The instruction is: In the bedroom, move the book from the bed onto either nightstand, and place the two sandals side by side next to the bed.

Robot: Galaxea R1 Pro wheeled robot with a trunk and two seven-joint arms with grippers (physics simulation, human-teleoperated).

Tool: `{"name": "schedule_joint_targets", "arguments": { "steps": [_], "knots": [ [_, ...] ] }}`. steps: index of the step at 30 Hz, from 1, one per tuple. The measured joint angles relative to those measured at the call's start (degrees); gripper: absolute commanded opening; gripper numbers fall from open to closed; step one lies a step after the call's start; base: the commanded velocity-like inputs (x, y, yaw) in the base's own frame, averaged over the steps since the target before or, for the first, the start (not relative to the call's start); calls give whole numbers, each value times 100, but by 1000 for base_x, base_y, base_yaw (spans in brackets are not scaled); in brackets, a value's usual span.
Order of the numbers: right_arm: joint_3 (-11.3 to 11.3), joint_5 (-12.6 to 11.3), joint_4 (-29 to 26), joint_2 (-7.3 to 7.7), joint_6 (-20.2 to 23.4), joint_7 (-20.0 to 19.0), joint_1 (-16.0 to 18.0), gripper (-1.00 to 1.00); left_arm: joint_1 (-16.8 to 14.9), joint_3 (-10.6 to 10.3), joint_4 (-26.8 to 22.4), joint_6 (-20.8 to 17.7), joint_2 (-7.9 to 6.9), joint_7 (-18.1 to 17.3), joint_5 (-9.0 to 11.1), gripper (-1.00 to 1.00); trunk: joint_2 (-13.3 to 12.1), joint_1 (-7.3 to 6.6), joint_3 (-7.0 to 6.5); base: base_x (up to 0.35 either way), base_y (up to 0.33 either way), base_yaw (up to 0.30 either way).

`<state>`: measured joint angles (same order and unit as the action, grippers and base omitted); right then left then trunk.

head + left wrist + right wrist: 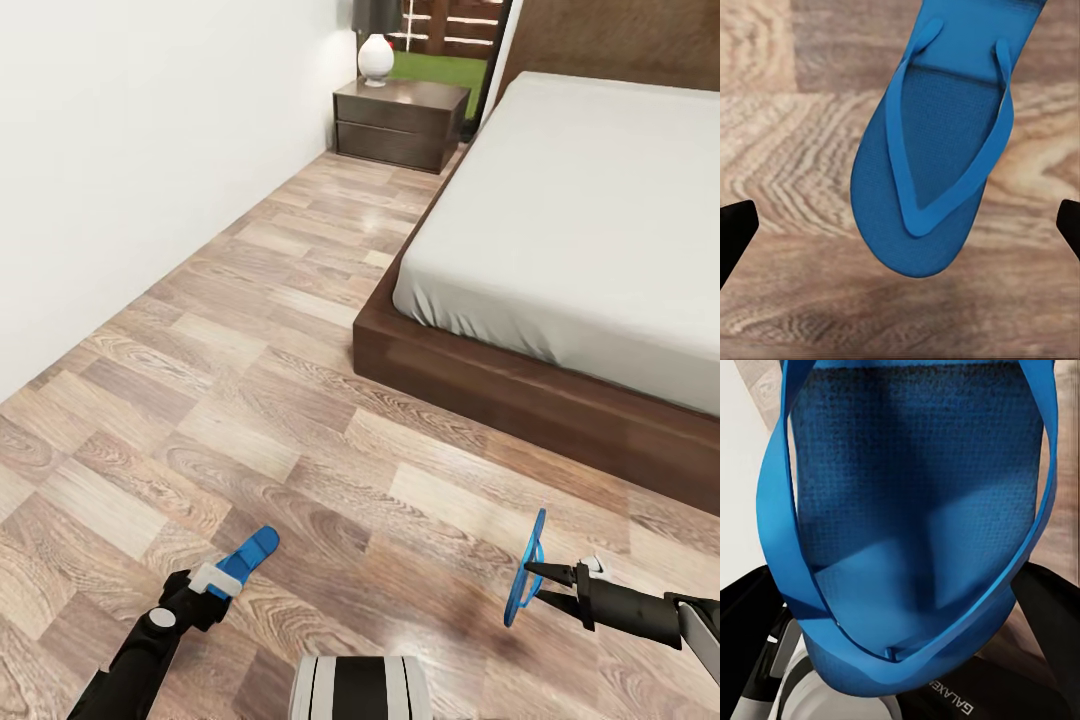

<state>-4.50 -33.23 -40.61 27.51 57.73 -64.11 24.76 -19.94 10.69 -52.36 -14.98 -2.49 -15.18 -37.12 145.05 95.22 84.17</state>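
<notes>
Blue sandals, two: one gripped by left claw (232, 572), one (526, 568) by right claw (532, 575), beside one bed (560, 400)

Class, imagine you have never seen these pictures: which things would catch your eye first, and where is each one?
The bright blue sandals stand out against the wood floor: one lies flat in the left gripper, the other hangs on edge from the right gripper. Next comes the big bed with its pale mattress at the right, and the dark nightstand with a white lamp against the far wall.
</notes>
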Motion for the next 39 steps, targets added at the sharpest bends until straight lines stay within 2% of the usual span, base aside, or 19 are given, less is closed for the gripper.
{"name": "schedule_joint_targets", "arguments": {
  "steps": [16, 24, 39],
  "knots": [
    [0, 0, 0, 0, -6, 0, 0, -100, 0, 0, 0, 0, 0, 6, -9, 100, 21, 41, 355, 0, 0, 0],
    [-1, -8, -1, 0, -2, 0, 1, -100, 0, 3, -2, 3, -4, 17, -9, 100, 22, 41, 355, 6, 0, 0],
    [-1, -11, -2, 0, -1, 0, 1, -100, 0, 9, 0, 9, -8, 18, 0, 100, 22, 39, 355, 120, 0, 0]
  ]
}}
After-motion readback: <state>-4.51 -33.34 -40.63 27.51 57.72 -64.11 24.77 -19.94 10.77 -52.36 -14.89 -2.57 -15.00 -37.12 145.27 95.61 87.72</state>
